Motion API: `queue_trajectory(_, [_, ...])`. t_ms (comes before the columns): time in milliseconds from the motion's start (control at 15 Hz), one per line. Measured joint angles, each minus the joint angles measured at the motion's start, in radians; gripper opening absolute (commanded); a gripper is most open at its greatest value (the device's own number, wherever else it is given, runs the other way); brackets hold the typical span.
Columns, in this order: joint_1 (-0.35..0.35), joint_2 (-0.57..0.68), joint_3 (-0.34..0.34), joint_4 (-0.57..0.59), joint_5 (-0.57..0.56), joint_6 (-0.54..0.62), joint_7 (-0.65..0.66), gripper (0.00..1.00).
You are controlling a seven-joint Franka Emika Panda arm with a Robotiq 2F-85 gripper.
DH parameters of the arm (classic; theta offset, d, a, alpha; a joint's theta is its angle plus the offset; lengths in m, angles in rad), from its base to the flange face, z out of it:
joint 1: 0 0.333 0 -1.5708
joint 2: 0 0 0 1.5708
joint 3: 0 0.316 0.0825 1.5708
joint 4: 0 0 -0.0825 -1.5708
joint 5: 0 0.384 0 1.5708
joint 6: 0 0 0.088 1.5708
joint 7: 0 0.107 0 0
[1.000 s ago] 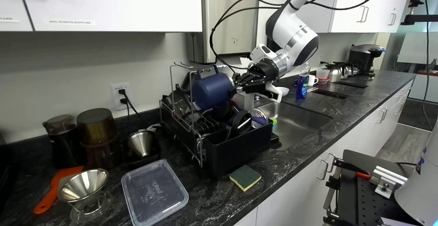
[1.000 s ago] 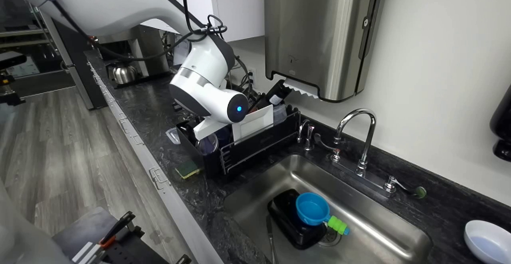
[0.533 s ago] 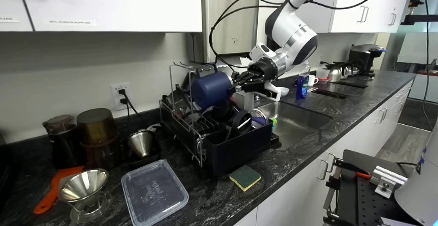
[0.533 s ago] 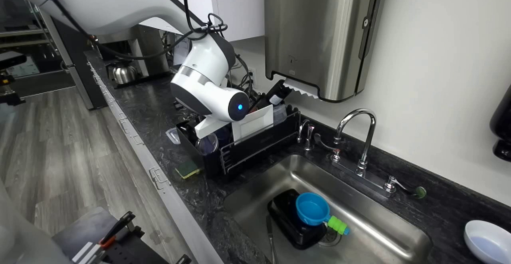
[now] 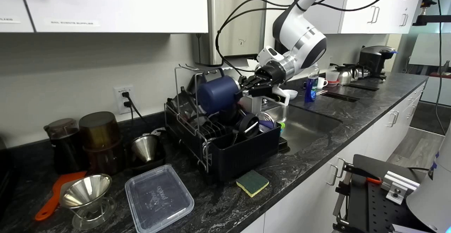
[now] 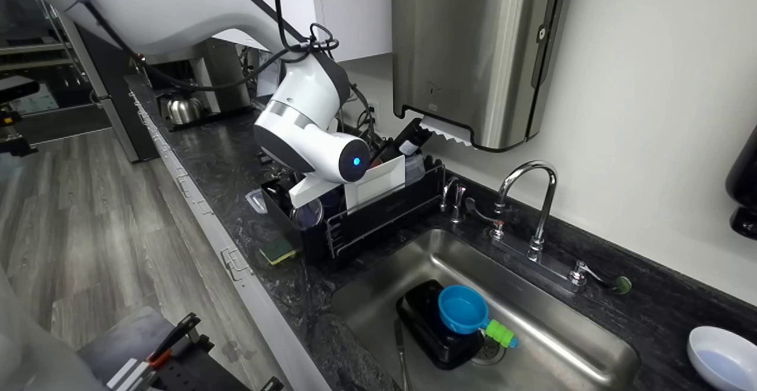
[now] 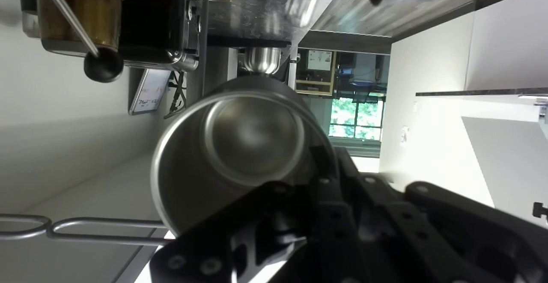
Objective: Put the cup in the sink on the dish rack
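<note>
The blue cup [image 5: 216,93] is tipped on its side above the dish rack, its handle up and its steel inside [image 7: 252,137] facing my wrist camera. My gripper [image 5: 242,88] is shut on the cup's rim; in the wrist view the fingers [image 7: 332,161] pinch the wall from both sides. The black dish rack [image 5: 246,155] holds dark dishes right under the cup; I cannot tell whether the cup touches them. In an exterior view the arm hides the cup and gripper, while the rack [image 6: 390,210] shows beside the steel sink [image 6: 562,335].
A white plate [image 6: 374,185] stands in the rack. Tall wire uprights [image 7: 205,26] rise beside the cup. A blue pan [image 6: 464,310] and a black tray [image 6: 437,343] lie in the sink. The faucet [image 6: 547,193] and towel dispenser [image 6: 461,42] are nearby. A sponge [image 5: 253,183] lies before the rack.
The arm and the cup have shifted only very slightly over the rack. The grip on the cup's rim looks the same.
</note>
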Motion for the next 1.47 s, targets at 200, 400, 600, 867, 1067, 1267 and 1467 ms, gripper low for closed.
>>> queue_trajectory(200, [0.000,0.004,0.000,0.001,0.000,0.000,0.001,0.39])
queue_trajectory(400, [0.000,0.004,0.000,0.005,0.000,0.000,0.003,0.60])
queue_trajectory(600, [0.000,0.004,0.000,0.007,0.000,0.000,0.004,0.81])
queue_trajectory(867, [-0.001,0.004,-0.001,0.007,0.000,0.000,0.004,1.00])
queue_trajectory(1067, [-0.003,0.004,-0.001,0.007,0.000,0.000,0.004,1.00])
queue_trajectory(1267, [-0.005,0.004,-0.002,0.009,-0.001,0.000,0.005,1.00])
queue_trajectory(1467, [-0.007,0.004,-0.008,0.021,-0.002,-0.001,0.005,1.00])
